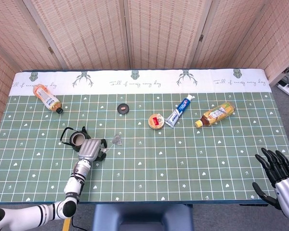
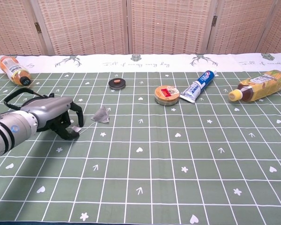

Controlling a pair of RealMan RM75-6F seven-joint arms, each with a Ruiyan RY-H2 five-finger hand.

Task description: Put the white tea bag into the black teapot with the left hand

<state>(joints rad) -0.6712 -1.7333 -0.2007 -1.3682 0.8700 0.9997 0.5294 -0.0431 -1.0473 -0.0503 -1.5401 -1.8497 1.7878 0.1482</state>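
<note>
The white tea bag (image 1: 116, 140) (image 2: 102, 115) lies on the green checked cloth, its string running left to a small paper tag (image 2: 77, 129). My left hand (image 1: 90, 149) (image 2: 56, 117) is low over the cloth just left of the bag, fingers curled in around the tag and pinching it. The black teapot (image 1: 76, 138), open-topped, stands right behind the hand; in the chest view only its handle (image 2: 18, 95) shows past the hand. My right hand (image 1: 275, 169) hangs off the table's near right corner, fingers spread and holding nothing.
An orange drink bottle (image 1: 48, 98) lies at the far left. A black lid (image 1: 123, 109), a round tin (image 1: 156, 121), a toothpaste tube (image 1: 179, 110) and a yellow bottle (image 1: 215, 114) lie across the middle and right.
</note>
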